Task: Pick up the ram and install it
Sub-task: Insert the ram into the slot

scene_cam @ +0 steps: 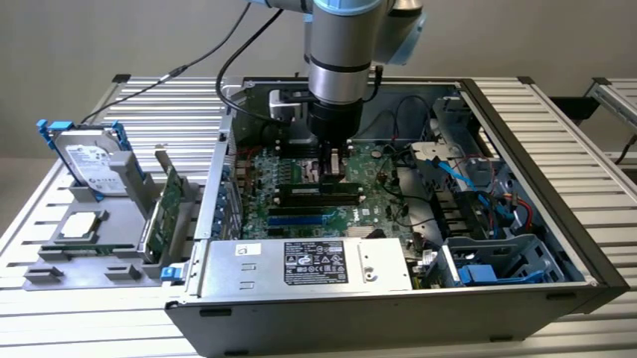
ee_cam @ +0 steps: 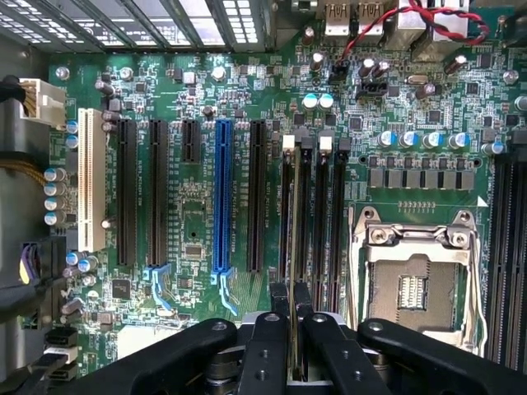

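While the ram (ee_cam: pixel 293 247) is gripped edge-on in narrow jaws over the memory slots (ee_cam: pixel 322 222), it should be set upright and parallel to one slot.

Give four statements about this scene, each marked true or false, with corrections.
1. The tool grips the thin green ram stick edge-on. True.
2. The dark metal computer case is open, its green motherboard showing. True.
3. The stick lies along the long blue slot. False: it lines up with a black memory slot.
4. The silver hard drive with blue rails stands inside the case. False: the drive stands on the grey fixture outside.
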Motion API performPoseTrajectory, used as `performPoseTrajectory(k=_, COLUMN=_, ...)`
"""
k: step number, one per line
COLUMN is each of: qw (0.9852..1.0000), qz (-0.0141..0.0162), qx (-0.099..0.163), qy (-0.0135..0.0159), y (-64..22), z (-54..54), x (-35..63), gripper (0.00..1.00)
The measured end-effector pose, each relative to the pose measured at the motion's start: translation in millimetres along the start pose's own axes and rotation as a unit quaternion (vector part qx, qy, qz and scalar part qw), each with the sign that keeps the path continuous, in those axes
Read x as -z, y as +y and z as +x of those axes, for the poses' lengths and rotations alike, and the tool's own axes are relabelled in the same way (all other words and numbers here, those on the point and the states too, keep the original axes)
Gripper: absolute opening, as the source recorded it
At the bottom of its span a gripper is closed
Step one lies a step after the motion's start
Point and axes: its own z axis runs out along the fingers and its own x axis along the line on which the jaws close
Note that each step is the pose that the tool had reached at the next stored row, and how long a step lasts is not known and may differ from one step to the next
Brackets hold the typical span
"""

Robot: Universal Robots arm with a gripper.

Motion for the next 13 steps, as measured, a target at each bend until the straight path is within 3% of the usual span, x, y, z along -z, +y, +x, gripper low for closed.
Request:
performPoseTrajectory(k=5, qw=1.0, qz=-0.0055, qx=0.0, qy=0.0023, y=-2.6, z=0.1, x=0.2, gripper=0.14)
performPoseTrajectory(k=13, qw=0.9999, qz=-0.0101, qx=0.001, qy=0.0054, y=-5.2, z=0.1, x=-1.2, gripper=0.14)
